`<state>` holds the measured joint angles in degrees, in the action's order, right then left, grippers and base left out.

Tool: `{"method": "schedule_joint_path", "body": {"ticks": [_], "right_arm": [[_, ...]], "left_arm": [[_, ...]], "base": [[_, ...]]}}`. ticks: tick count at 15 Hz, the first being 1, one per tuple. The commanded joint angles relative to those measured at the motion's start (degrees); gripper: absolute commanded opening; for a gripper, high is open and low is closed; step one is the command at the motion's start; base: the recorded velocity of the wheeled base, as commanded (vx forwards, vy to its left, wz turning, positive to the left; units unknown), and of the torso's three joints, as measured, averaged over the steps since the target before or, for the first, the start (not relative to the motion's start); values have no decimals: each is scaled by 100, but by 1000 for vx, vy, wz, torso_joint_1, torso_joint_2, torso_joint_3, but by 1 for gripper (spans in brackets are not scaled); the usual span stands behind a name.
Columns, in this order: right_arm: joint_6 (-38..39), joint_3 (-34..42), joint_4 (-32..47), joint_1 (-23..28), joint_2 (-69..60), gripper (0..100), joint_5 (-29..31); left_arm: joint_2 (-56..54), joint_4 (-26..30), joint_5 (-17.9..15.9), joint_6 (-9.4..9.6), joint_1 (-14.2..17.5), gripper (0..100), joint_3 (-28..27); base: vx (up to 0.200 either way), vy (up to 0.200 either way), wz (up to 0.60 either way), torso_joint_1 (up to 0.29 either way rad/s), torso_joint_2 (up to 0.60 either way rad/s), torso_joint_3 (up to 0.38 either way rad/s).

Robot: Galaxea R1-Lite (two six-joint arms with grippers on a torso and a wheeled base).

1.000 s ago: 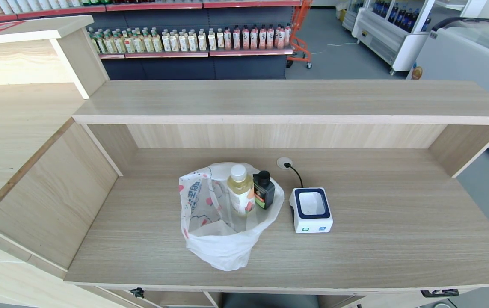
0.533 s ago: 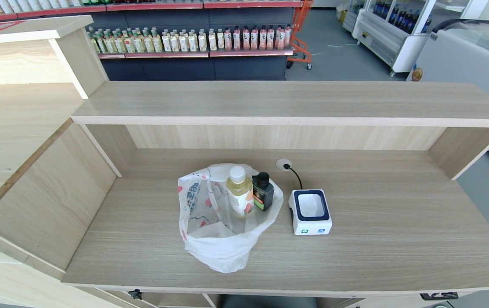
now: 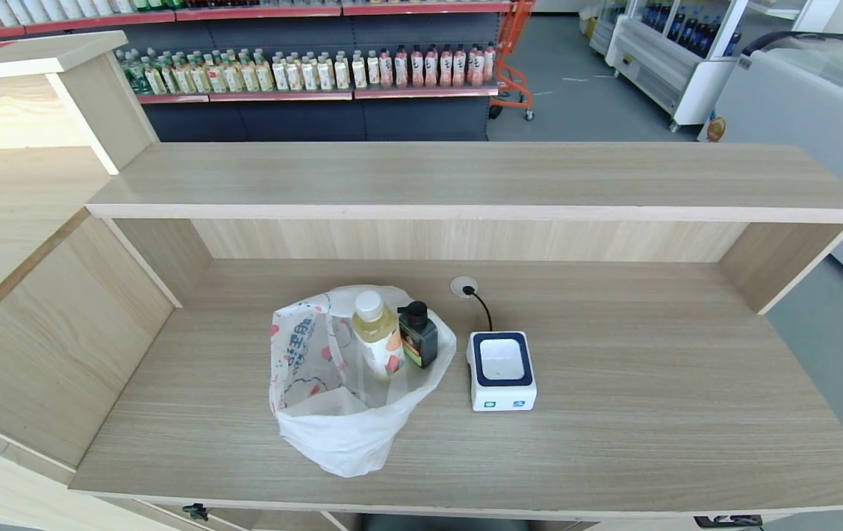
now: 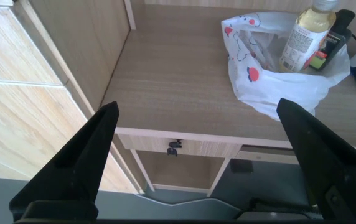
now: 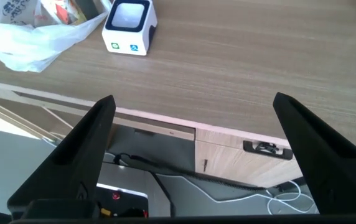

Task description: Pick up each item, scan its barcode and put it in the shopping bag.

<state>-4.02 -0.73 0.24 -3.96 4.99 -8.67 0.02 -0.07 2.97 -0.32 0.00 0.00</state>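
A white plastic shopping bag [image 3: 332, 398] with red print stands open on the wooden counter [image 3: 613, 413]. Inside it stand a pale yellow drink bottle [image 3: 377, 343] with a white cap and a small dark bottle [image 3: 418, 335] with a black cap. Right of the bag sits the white and navy barcode scanner [image 3: 501, 370], its cable running to a round port. My left gripper [image 4: 200, 152] is open, held above and in front of the counter's front edge, with the bag [image 4: 277, 68] beyond it. My right gripper [image 5: 193, 155] is open too, higher than the counter edge, with the scanner [image 5: 127, 26] ahead.
A raised wooden ledge [image 3: 465, 177] runs along the back of the counter, with side walls at both ends. A drawer with a keyed lock [image 4: 173, 147] sits under the counter. Store shelves of bottles [image 3: 303, 70] and chest freezers [image 3: 797, 96] stand behind.
The whole head view has shifted, so bag and scanner appear further left; the camera moved. The things on the counter keep their places relative to each other.
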Motion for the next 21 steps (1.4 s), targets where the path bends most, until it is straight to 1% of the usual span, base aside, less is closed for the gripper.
{"method": "schedule_joint_path", "body": {"ticks": [1,2,5,21], "right_arm": [[-2,-6,-7,1,38,100,-3],[-2,-6,-7,1,38,100,-3],[-2,3,2,1,38,100,-3],[51,3,-16,1,38,100,-3]], "left_arm": [[-2,-1,1,5,0,100,0],[-2,-1,1,-3,0,100,0],[-2,-1,1,-3,0,100,0],[-2,-1,1,-12,0,100,0]], "base": [[0,0,0,0,0,0],[0,0,0,0,0,0],[0,-200,0,6,1,2],[0,0,0,0,0,0]]}}
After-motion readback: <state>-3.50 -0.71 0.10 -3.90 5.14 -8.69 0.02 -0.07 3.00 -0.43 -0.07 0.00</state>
